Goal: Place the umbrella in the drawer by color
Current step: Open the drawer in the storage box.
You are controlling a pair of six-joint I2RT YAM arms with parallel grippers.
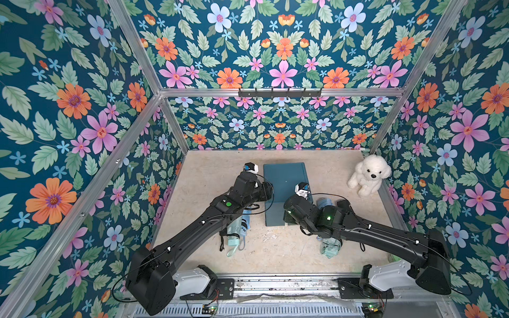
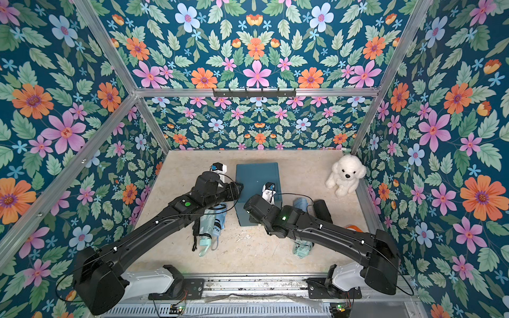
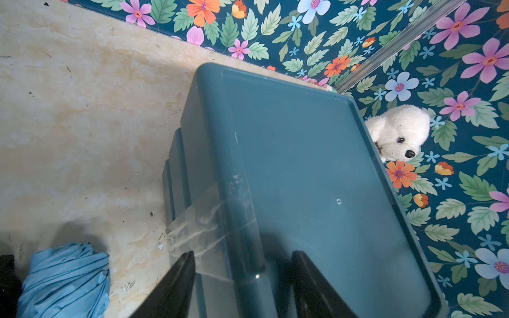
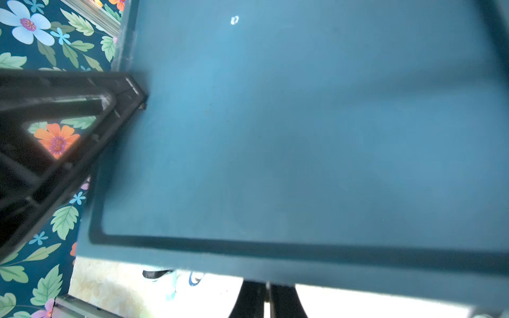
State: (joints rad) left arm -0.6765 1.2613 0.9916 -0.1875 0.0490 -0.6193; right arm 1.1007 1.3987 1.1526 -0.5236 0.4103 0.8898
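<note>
A teal drawer unit point(image 1: 283, 181) point(image 2: 256, 176) stands mid-table, seen from above, with its drawers hidden from here. On its left lie folded mint point(image 1: 234, 234), light blue point(image 3: 66, 278) and black point(image 1: 222, 236) umbrellas. On its right lie a light blue point(image 1: 324, 205), a black point(image 1: 344, 207) and a mint point(image 1: 330, 245) umbrella. My left gripper point(image 3: 245, 264) is open, its fingers straddling the left rim of the unit's top point(image 3: 303, 151). My right gripper point(image 4: 267, 294) is shut at the unit's front, with its tips hidden under the top's front edge point(image 4: 275, 264).
A white plush dog point(image 1: 369, 174) point(image 3: 399, 132) sits in the back right corner. Floral walls enclose the table on three sides. Something orange point(image 2: 353, 228) shows beside the right arm near the right wall. The left gripper's finger point(image 4: 82, 115) shows in the right wrist view.
</note>
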